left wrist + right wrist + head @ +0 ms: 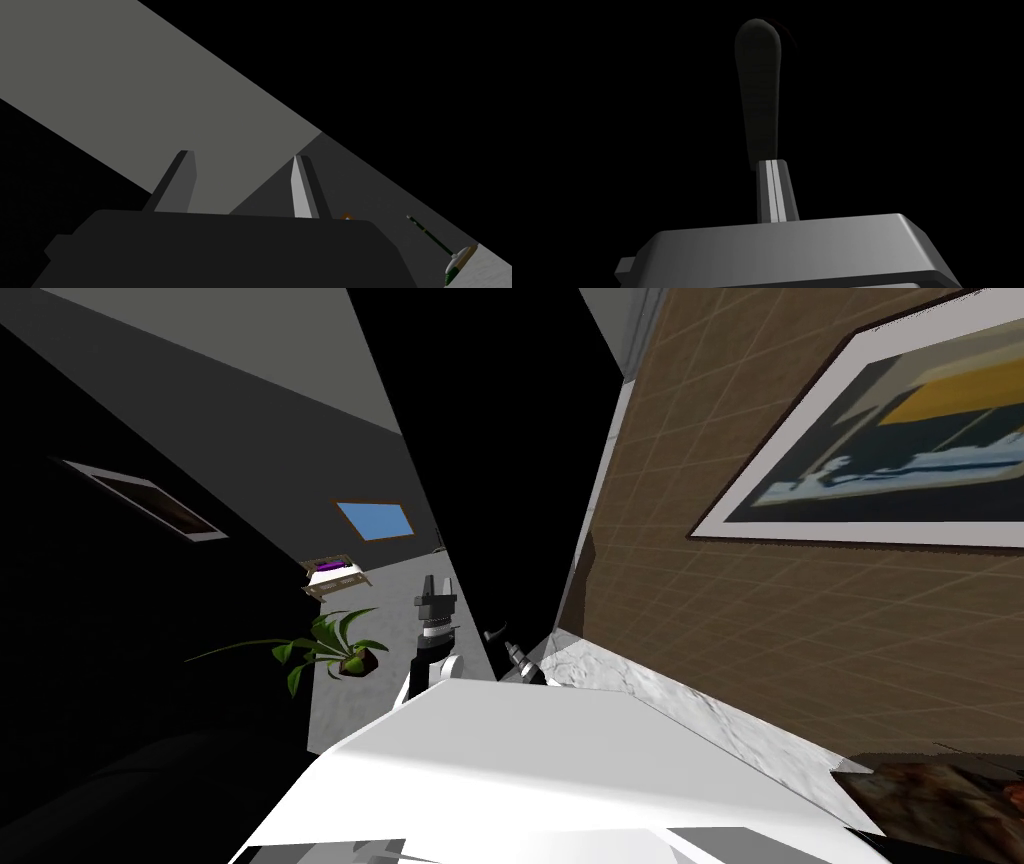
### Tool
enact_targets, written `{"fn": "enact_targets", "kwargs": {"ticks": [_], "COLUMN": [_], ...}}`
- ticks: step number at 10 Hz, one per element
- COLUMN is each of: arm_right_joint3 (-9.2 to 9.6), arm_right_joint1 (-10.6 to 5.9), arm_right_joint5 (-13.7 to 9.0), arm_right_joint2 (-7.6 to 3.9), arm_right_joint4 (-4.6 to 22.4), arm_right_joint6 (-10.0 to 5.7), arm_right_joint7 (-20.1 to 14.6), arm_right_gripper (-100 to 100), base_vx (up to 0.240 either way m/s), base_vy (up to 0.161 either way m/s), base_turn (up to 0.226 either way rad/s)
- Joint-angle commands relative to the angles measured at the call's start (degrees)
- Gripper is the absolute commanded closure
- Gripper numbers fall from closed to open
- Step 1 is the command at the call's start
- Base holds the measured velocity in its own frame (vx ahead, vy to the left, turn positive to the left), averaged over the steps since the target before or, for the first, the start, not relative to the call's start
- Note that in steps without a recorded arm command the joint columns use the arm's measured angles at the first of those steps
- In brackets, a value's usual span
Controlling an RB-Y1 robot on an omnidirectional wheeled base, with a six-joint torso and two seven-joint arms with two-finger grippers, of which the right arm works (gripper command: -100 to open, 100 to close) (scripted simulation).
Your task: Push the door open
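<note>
The door [500,468] is a near-black panel straight ahead, between a grey wall and a tiled brown wall. A small dark lever handle [495,634] sticks out of it low down. My right gripper [516,654] is right below that handle. In the right wrist view its fingers [772,165] are shut together with nothing between them, and their tips meet the near end of the dark lever [758,90]. My left gripper [436,586] is held up left of the door's edge, open and empty, with its fingers [300,185] apart before a grey wall.
A potted green plant [330,653] stands on the floor to the left, close to my left arm. A large framed picture [900,438] hangs on the tiled wall [700,618] at right. A blue window [373,520] and a small piece of furniture [335,576] lie farther off.
</note>
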Motion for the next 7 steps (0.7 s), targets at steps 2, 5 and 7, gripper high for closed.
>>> {"fn": "enact_targets", "kwargs": {"ticks": [2,5,7], "arm_right_joint3": [-1.55,-2.16,-2.41], "arm_right_joint1": [0.4,0.48,0.26], "arm_right_joint5": [-0.62,-0.74,-0.75], "arm_right_joint2": [-0.72,-1.1,-1.09], "arm_right_joint4": [-0.17,-0.69,-0.52], "arm_right_joint6": [0.05,0.64,0.8], "arm_right_joint7": [0.54,0.74,0.82], "arm_right_gripper": [-100,-100,-100], "base_vx": [-0.158,-0.067,0.121], "base_vy": [-0.006,0.036,0.118], "base_turn": [-0.148,-0.023,0.019]}}
